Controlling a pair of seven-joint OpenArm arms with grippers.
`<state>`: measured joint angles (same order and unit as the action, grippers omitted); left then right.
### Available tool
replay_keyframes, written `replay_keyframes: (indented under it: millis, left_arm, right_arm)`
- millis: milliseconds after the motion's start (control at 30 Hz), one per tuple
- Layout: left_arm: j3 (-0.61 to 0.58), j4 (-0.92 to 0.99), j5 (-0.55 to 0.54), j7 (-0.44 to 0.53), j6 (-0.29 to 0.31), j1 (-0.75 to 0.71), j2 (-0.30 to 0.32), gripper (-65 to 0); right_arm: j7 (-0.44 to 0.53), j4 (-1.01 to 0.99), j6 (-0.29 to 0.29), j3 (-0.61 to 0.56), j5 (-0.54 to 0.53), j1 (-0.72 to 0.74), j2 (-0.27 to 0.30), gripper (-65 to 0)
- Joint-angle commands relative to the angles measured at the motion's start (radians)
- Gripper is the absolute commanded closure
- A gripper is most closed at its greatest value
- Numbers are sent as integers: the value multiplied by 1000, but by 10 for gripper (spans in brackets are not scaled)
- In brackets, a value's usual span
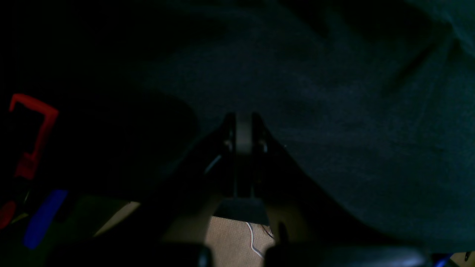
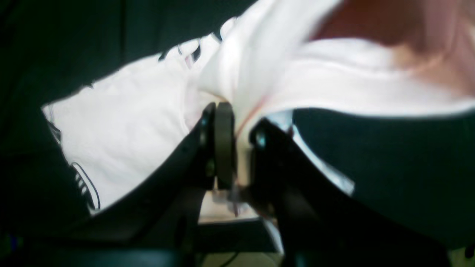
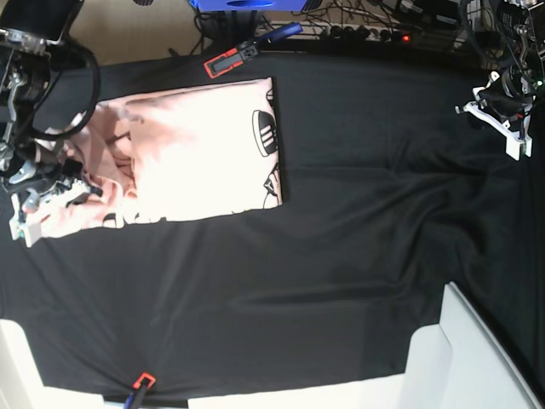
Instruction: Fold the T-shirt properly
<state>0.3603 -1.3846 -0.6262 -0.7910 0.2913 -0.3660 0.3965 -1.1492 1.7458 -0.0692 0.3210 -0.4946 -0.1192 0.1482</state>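
Right wrist view alone shows right fingers (image 2: 237, 137) clamped on T-shirt (image 3: 196, 145); left fingers (image 1: 243, 135) together, empty.

Left gripper (image 1: 243, 139) jaws pressed together, empty; right gripper (image 2: 237, 128) jaws apparently pinched on cloth.

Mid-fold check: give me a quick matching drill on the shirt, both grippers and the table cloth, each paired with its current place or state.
Things:
1. T-shirt
2. left gripper
3. right gripper
4. black table cloth

States:
a. shut on nothing, away from the shirt
b. clamped on pink fabric
c. covers the table, wrinkled
d. pink, printed side partly showing, at the base view's left

Pairs: 1-d, 2-a, 3-b, 4-c
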Motion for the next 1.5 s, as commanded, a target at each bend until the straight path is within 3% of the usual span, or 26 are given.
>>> replay_keyframes:
  millis: [0, 200, 700, 900, 1033, 1200, 1467]
  left_arm:
    - [9, -12, -5, 14, 3, 0, 20, 0]
    - [9, -12, -5, 14, 3, 0, 20, 0]
    - [9, -12, -4, 14, 3, 0, 22, 0]
    - [9, -12, -4, 14, 3, 0, 22, 0]
    - [9, -12, -4, 14, 3, 0, 22, 0]
    - [7, -12, -4, 14, 3, 0, 22, 0]
    - [0, -12, -4, 14, 3, 0, 22, 0]
  right_arm:
    - [15, 36, 12, -13, -22, 6, 8, 0]
    - [4, 136, 142, -116, -22, -41, 11, 0]
    - [15, 171, 518, -520, -22, -60, 12, 0]
    - [7, 156, 540, -586, -19, -18, 12, 0]
    - [5, 154, 662, -670, 49, 8, 12, 0]
    - [5, 150, 737, -787, 139, 17, 9, 0]
    - [4, 99, 767, -943, 261, 68, 9, 0]
